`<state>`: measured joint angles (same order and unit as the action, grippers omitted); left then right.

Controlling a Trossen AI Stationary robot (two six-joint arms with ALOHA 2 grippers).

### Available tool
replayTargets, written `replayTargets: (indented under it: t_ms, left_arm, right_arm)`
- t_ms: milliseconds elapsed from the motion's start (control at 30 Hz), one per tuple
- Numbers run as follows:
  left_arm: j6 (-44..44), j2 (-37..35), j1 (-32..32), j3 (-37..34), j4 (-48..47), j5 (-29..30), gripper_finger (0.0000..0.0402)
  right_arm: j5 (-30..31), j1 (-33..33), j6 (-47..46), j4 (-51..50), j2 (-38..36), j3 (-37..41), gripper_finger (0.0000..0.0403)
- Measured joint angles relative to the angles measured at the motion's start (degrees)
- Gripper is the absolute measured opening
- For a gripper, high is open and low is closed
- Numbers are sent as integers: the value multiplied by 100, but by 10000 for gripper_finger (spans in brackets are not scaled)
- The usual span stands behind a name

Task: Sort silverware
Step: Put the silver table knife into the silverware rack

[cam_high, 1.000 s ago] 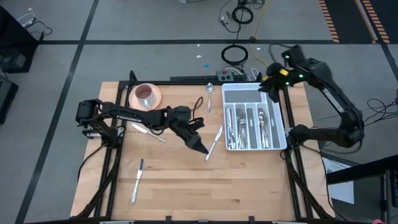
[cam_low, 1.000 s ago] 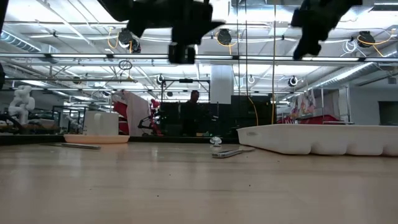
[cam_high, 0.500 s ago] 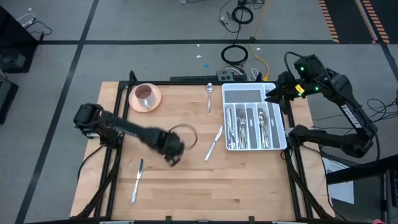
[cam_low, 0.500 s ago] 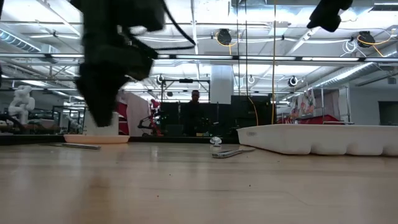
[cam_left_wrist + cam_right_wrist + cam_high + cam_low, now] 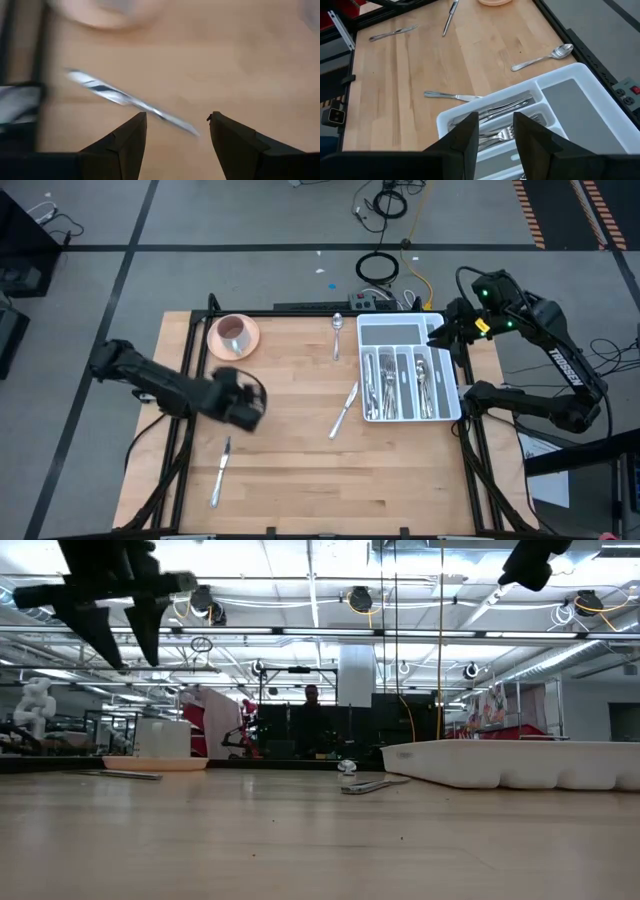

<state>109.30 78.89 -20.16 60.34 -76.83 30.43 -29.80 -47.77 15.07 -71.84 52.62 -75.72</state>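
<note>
Loose silverware lies flat on the wooden table: a spoon (image 5: 337,332) near the far edge, a knife (image 5: 345,408) beside the white tray (image 5: 452,380), and a knife (image 5: 220,470) at the near left. More silverware (image 5: 400,385) fills the tray's compartments. My left gripper (image 5: 243,405) hangs open over the table's left part, pointing steeply down. Its wrist view shows a blurred piece of silverware (image 5: 130,102) on the wood just ahead of the open fingers. My right gripper (image 5: 440,335) hovers open and empty high over the tray's far right corner (image 5: 570,75).
A pink saucer with a cup (image 5: 233,335) stands at the far left. A power strip (image 5: 375,300) and cables lie beyond the far edge. Black frame rails (image 5: 180,440) run along the table's left and right sides. Bare wood spans the near middle.
My left gripper has swung from the table's middle, by the knife next to the tray, toward the left edge, rolling and tipping from nearly level to steeply down. My right gripper rose a little and drew back toward the table's far right corner, then kept still.
</note>
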Motion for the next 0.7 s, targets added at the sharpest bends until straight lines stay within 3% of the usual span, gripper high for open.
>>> replayTargets:
  t_ms: [100,200,267,333,467,567,700]
  left_arm:
    - [462,-261,532,0,-598,-149,219]
    - [-498,-416,1185,-34,-644,-175,219]
    - [-1695,-449,1620,-113,-255,-171,219]
    - [-3493,-427,1943,-200,534,-239,219]
    - [-6826,-192,2325,-315,1552,-1041,219]
    - [-8327,26,2423,-318,1540,-1502,219]
    - [-9438,223,2520,-438,1580,-1586,219]
  right_arm:
    - [0,0,-4,7,2,2,114]
    - [0,0,-40,63,2,2,114]
    - [-2,0,-125,161,8,2,114]
    - [-14,5,-187,294,31,2,114]
    - [-20,83,-219,445,125,2,114]
    - [-20,142,-220,440,215,2,114]
    - [-17,224,-242,438,372,3,114]
